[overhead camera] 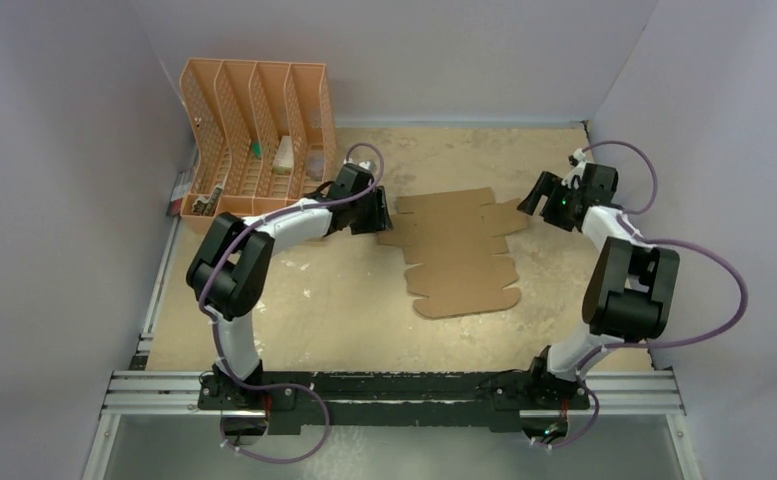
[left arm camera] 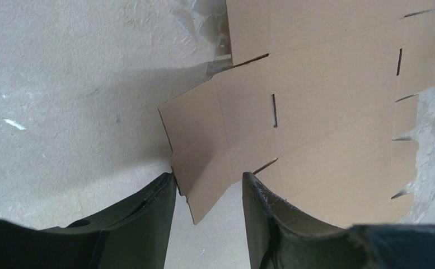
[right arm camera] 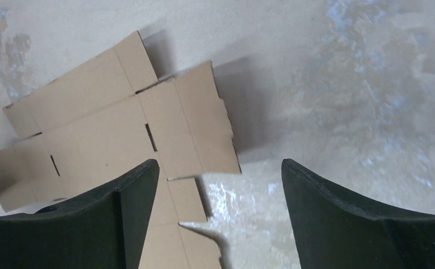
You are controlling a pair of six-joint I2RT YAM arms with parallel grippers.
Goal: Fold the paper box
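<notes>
The paper box (overhead camera: 456, 250) is a flat die-cut brown cardboard sheet with flaps and slots, lying unfolded on the table's middle. My left gripper (overhead camera: 378, 213) is at the sheet's left edge. In the left wrist view the gripper (left arm camera: 208, 193) is open, and a corner of the left flap (left arm camera: 195, 151) reaches between its fingers, with the left finger (left arm camera: 156, 207) at the flap's edge. My right gripper (overhead camera: 534, 195) hovers at the sheet's right side flap. In the right wrist view it (right arm camera: 220, 174) is wide open and empty above the flap (right arm camera: 204, 123), which is slightly lifted and casts a shadow.
An orange slotted file organiser (overhead camera: 254, 125) stands at the back left, close behind the left arm, with small items in its slots. Grey walls enclose the table on the left, back and right. A metal rail (overhead camera: 394, 385) runs along the near edge.
</notes>
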